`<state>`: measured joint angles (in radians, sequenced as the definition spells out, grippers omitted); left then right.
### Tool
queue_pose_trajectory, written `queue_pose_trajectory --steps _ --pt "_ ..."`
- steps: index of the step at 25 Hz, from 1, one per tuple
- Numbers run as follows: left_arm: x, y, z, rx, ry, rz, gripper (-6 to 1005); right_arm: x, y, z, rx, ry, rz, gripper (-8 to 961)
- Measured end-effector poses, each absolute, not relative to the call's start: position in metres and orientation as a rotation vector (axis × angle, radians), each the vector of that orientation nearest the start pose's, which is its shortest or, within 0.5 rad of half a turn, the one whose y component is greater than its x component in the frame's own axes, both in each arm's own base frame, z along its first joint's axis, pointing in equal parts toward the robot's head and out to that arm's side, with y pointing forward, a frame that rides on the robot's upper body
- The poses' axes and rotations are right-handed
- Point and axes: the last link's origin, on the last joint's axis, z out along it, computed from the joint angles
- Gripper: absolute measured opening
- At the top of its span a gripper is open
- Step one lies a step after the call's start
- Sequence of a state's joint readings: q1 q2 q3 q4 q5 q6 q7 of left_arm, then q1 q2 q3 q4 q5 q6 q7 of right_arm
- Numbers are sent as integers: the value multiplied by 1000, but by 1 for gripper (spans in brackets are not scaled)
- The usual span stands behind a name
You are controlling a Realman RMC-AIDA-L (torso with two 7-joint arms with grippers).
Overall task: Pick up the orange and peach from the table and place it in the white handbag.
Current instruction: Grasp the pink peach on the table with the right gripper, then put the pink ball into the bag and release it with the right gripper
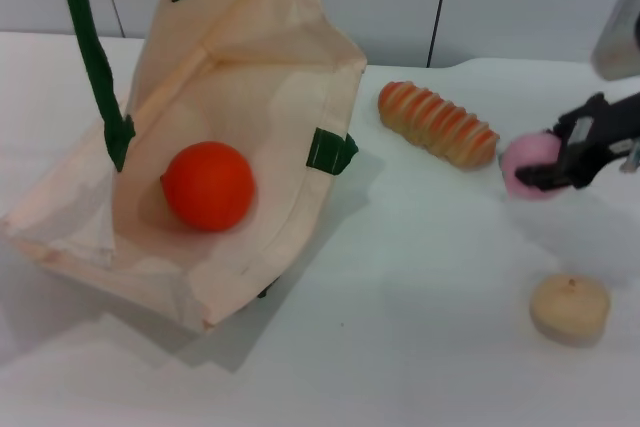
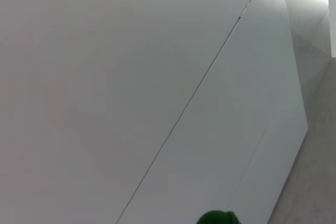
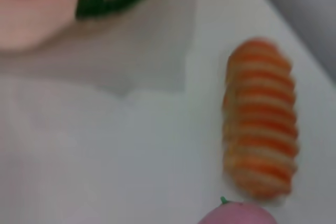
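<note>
The white handbag point(image 1: 250, 77) lies open on the left of the table, its green handle point(image 1: 92, 57) pulled up out of the frame. The orange point(image 1: 208, 185) rests inside the bag. My right gripper point(image 1: 548, 159) is shut on the pink peach point(image 1: 524, 155) at the right, just off the end of the striped roll and apparently a little above the table. The peach's top also shows in the right wrist view point(image 3: 236, 215). My left gripper is not seen; the left wrist view shows only a wall and a green bit point(image 2: 217, 217) of the handle.
A long orange-and-cream striped roll point(image 1: 437, 124) lies between the bag and the peach; it also shows in the right wrist view point(image 3: 260, 119). A pale tan round fruit point(image 1: 569, 307) sits at the front right. The bag's green tab point(image 1: 330, 150) sticks out toward the roll.
</note>
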<state>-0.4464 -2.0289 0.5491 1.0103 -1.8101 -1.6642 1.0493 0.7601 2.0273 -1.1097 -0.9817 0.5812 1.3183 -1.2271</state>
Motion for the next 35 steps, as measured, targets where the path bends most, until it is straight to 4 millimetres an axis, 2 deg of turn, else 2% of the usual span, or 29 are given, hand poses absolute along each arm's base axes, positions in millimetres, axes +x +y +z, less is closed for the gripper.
queue_pose_trajectory --steps 4,8,14,19,26,35 --pt "-212 339 169 -2136 -869 -1627 120 183 407 33 -2718 302 -260 522" --pt "-214 340 169 -2119 -877 -1647 120 155 401 31 -2794 194 -123 520" --pt "-212 342 168 -2122 -871 -1655 120 104 396 7 -2896 1 -2 518" --pt "-209 344 166 -2142 -869 -1658 119 69 395 -28 -2950 -152 -14 518" --pt "-203 350 161 -2170 -868 -1661 120 40 401 -65 -2952 -242 -22 519" --pt "-201 351 159 -2177 -871 -1652 120 13 413 -81 -2846 -312 44 516"
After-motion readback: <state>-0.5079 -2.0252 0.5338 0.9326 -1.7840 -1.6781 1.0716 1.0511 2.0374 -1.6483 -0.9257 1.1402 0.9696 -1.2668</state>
